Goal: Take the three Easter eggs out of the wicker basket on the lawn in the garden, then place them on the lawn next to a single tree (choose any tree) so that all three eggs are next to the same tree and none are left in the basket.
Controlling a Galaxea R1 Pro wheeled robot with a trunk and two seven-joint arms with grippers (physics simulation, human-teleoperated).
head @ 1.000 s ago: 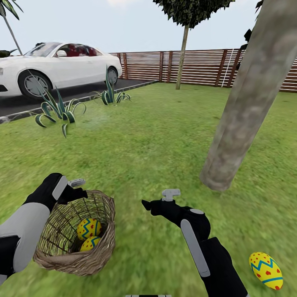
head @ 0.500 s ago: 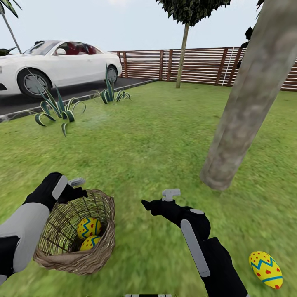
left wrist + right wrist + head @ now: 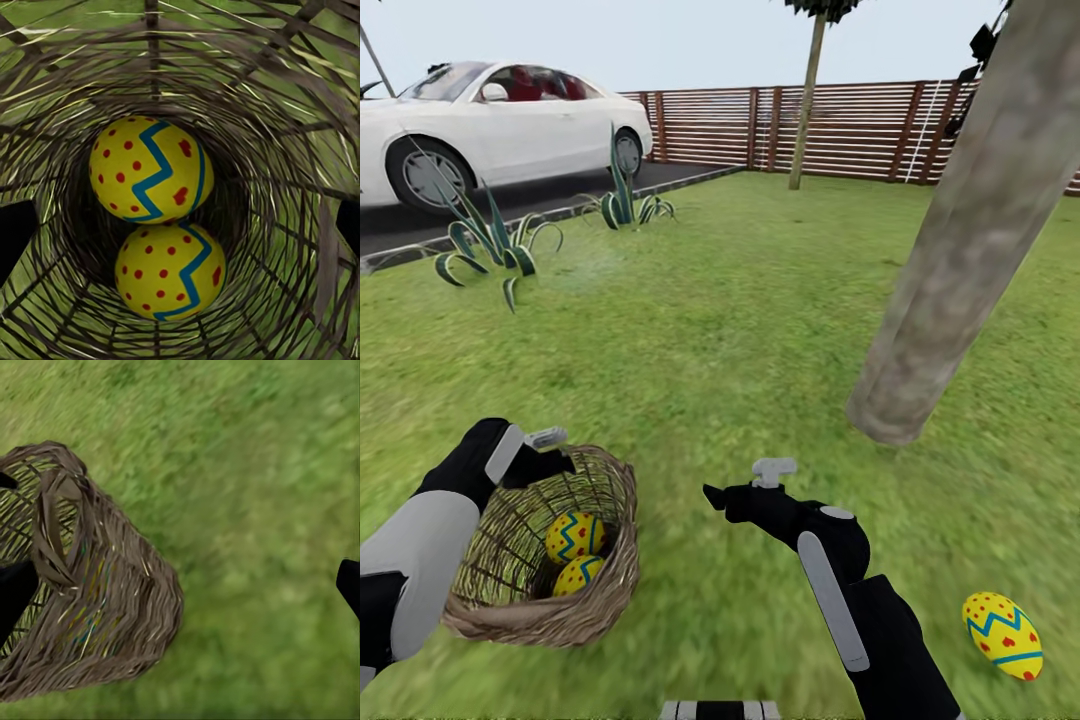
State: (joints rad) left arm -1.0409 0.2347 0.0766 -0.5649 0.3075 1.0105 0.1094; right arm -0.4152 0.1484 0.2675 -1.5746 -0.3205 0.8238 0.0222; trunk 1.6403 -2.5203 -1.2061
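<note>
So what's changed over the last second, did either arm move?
Mostly the camera: the whole head view tipped downward a little, so car, fence and trunk sit higher. Left gripper stays at the basket rim, two eggs inside; right gripper hangs open; third egg lies on the lawn.

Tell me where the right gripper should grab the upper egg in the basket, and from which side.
Probably across the upper egg's short axis, around its middle. Come in through the wicker basket's open mouth, which is tilted toward the left gripper open over it. The weave walls block the sides, and the second egg touches it from below, so keep the fingers clear of that side.
</note>
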